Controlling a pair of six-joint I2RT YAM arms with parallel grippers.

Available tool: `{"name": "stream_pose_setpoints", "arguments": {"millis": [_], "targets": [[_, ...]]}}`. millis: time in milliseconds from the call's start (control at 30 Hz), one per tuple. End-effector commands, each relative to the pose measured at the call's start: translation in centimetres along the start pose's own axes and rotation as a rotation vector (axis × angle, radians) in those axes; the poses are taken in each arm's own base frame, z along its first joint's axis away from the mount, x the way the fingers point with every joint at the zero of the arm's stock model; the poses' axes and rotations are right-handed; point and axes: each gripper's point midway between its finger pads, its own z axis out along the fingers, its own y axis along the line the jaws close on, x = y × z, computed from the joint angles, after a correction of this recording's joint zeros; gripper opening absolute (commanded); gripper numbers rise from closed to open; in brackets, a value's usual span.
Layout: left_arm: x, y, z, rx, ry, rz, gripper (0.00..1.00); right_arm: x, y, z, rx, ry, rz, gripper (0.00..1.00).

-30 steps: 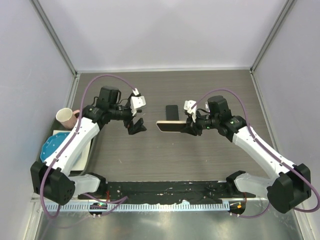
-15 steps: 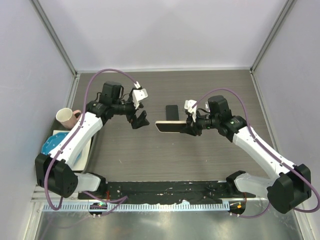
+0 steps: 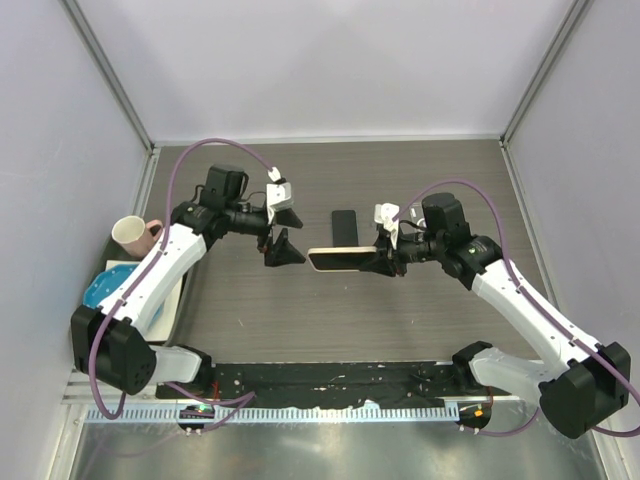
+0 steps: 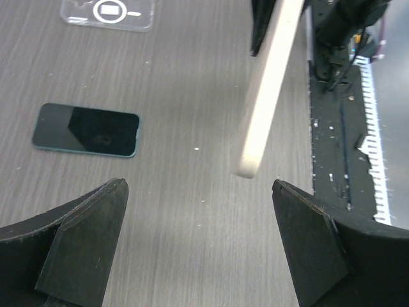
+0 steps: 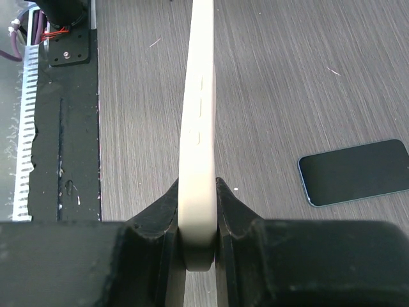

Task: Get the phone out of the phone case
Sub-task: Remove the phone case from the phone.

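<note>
Honestly, my right gripper (image 3: 378, 260) is clamped on the cream phone case (image 3: 338, 260), held up mid-table, with my left gripper (image 3: 288, 228) gaping just left of it, so a clumsy grab could twist it loose.

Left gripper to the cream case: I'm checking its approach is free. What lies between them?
Nothing: only bare table between the left gripper and the cream case, seen in the top view.
</note>
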Motion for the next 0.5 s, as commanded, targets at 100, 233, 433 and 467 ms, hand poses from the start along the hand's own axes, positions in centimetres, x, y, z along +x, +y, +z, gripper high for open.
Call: {"name": "stream_pose_setpoints", "arguments": {"millis": [100,233,433,467], "targets": [[-0.7,-3.5,0.1,0.190,-0.071,0.014,0.93,-3.6,-0.5,-0.5,0.016,-0.103,-0.113,0.01],[-0.7,-4.1,0.0,0.207,-0.077,0.027,0.87,-3.8,-0.4,-0.4,0.012,-0.108,-0.113,0.01],[-0.6,-4.9,0.4,0.236,-0.073,0.025,0.73,-3.6,-0.6,-0.2,0.010,-0.105,-0.100,0.01],[-0.5,-4.9,0.5,0.236,-0.070,0.026,0.72,-3.6,-0.6,-0.3,0.010,-0.107,-0.099,0.01]]}}
